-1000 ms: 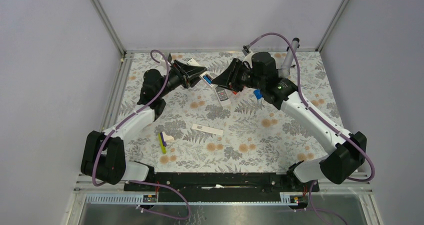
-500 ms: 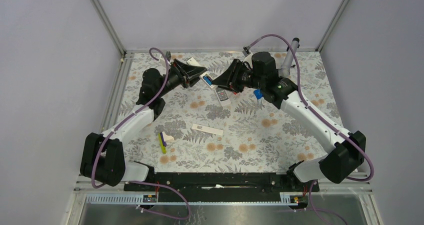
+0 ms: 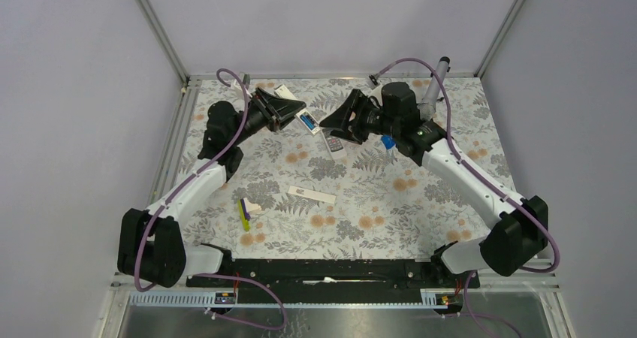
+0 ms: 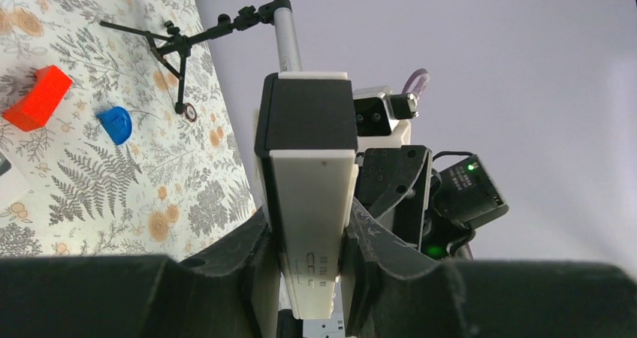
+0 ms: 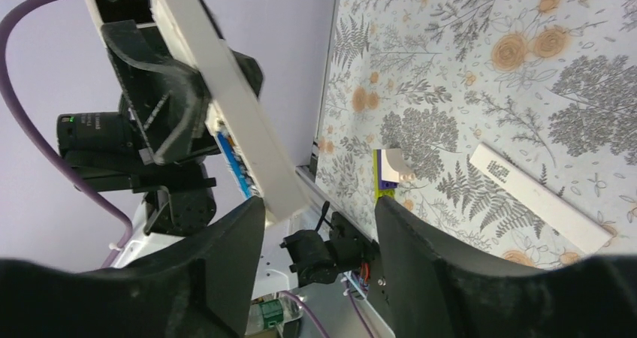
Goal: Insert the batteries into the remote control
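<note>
Left gripper (image 4: pixel 311 236) clamped on remote (image 4: pixel 308 176), which is held off the table (image 3: pixel 421 203) near the middle of the far edge. Right gripper (image 5: pixel 319 206) has its fingers spread and holds nothing, just beside the remote.

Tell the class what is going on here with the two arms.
The left gripper is shut on the remote and holds it up off the table, dark end pointing toward the left wrist camera. The right gripper faces it from close by, with its jaws open and nothing between them. In the right wrist view a blue strip shows along the remote's side, but it is too small to tell what it is.
</note>
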Action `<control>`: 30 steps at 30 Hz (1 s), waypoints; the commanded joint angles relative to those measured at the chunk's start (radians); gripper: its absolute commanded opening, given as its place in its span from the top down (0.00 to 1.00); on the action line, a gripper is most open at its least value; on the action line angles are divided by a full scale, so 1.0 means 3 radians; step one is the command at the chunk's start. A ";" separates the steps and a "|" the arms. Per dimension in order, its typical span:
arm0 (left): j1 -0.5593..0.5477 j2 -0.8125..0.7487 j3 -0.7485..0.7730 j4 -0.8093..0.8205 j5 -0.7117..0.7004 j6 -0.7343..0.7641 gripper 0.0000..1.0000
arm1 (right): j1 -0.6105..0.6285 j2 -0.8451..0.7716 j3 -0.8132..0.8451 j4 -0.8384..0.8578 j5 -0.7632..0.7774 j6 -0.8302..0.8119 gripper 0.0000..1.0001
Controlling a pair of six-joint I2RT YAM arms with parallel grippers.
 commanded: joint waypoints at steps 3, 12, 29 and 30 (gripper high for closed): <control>0.0066 -0.0169 0.0161 0.0207 0.0112 0.0275 0.94 | -0.0060 -0.0365 -0.0404 0.1082 -0.0117 0.0049 0.25; 0.0071 -0.0165 0.0220 0.0283 0.0407 0.0521 0.86 | -0.0055 -0.0195 -0.0467 0.1808 -0.0733 -0.0364 0.14; 0.0066 -0.0265 0.0341 -0.0892 0.0195 0.1061 0.80 | 0.0506 0.0172 0.0010 0.0597 0.0080 -0.2144 0.11; 0.0068 -0.0273 0.0339 -0.0961 0.0159 0.1070 0.80 | 0.0554 0.0183 0.0020 0.0572 0.0258 -0.2228 0.11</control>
